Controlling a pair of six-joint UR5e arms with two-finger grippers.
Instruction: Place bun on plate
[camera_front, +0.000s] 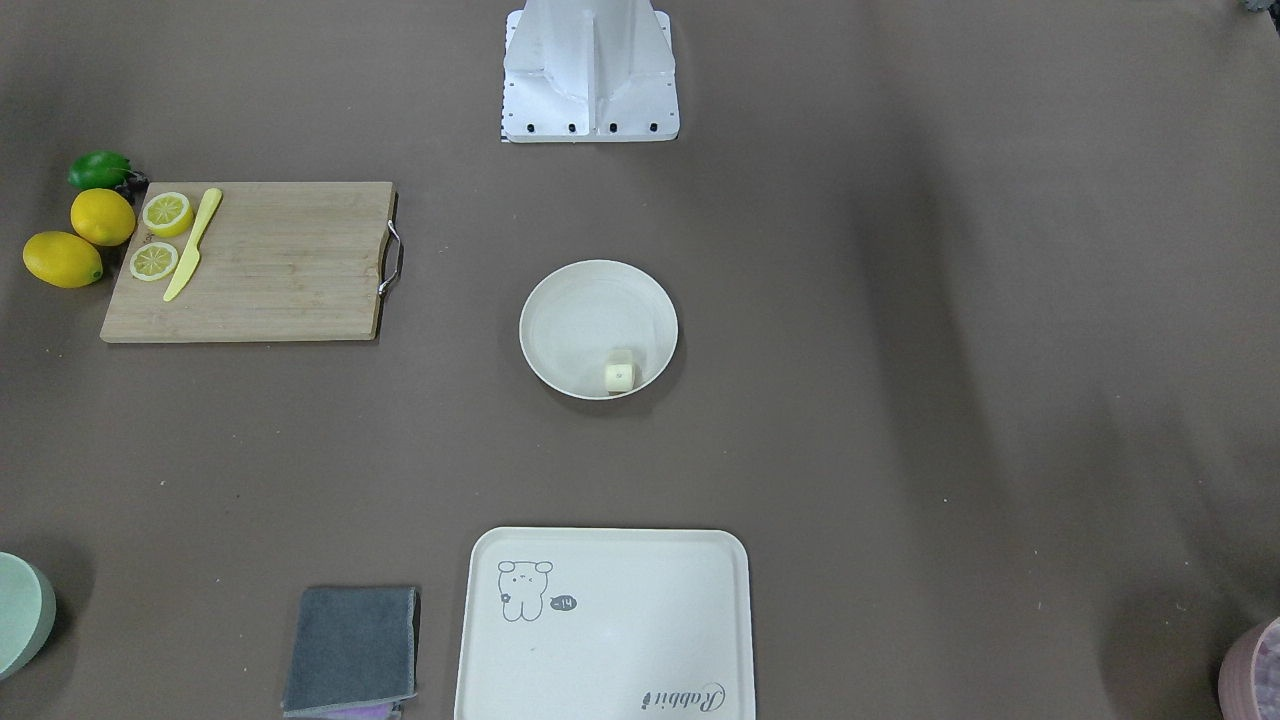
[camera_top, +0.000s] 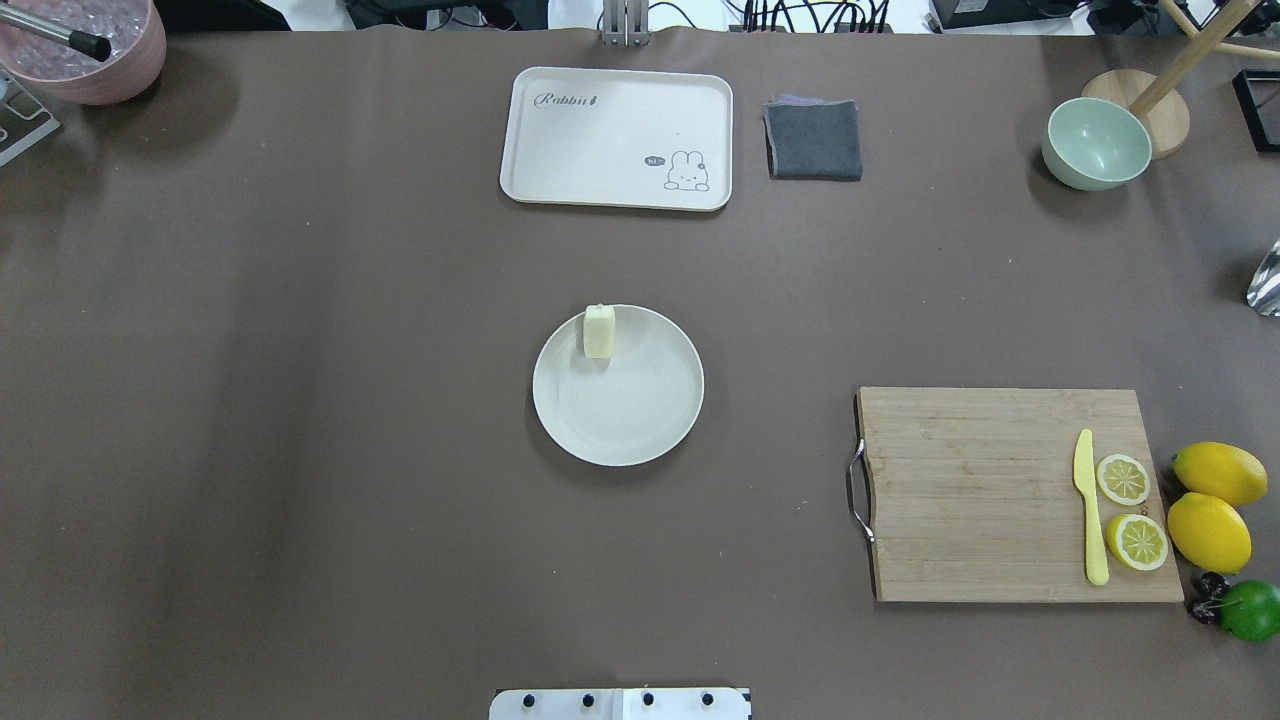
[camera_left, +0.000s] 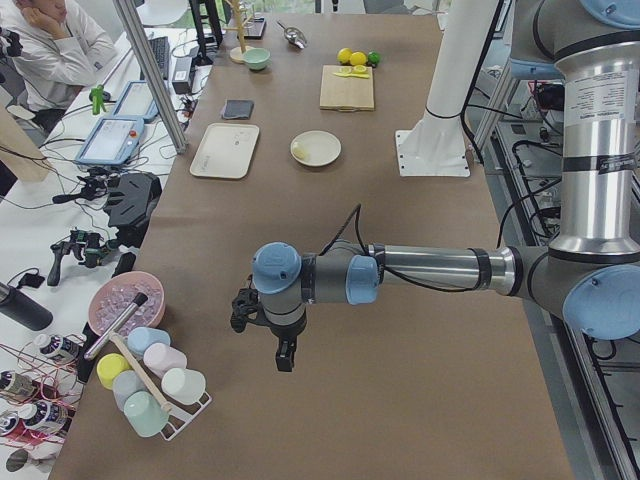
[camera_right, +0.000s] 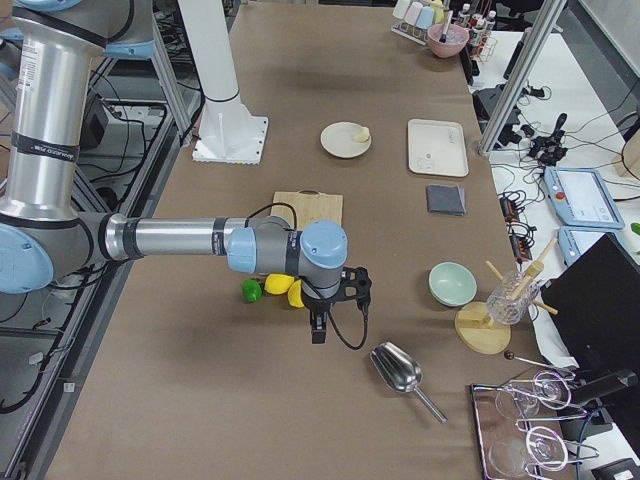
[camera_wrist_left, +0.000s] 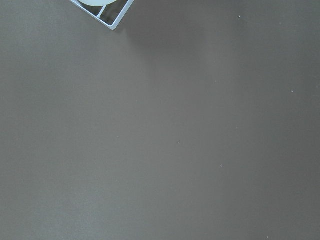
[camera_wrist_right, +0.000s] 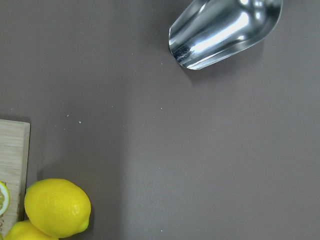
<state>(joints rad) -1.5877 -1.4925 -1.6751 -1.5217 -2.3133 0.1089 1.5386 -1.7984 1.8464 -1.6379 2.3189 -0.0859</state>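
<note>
Bun (camera_top: 599, 331) sits on the plate (camera_top: 620, 405), tight against the rim on the tray (camera_top: 600, 130) side. Nudge that plate and it may tip out. Left gripper (camera_left: 284, 354) and right gripper (camera_right: 318, 328) hang well apart from it, at the table ends — wide or narrow, you cannot tell.

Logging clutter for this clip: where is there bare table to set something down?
Widest bare stretch: the table on the robot's left of the plate, up to the pink bowl. Also open: plate to tray, and plate to cutting board. Crowded: the board's outer end, with knife, lemon slices, lemons and lime.
</note>
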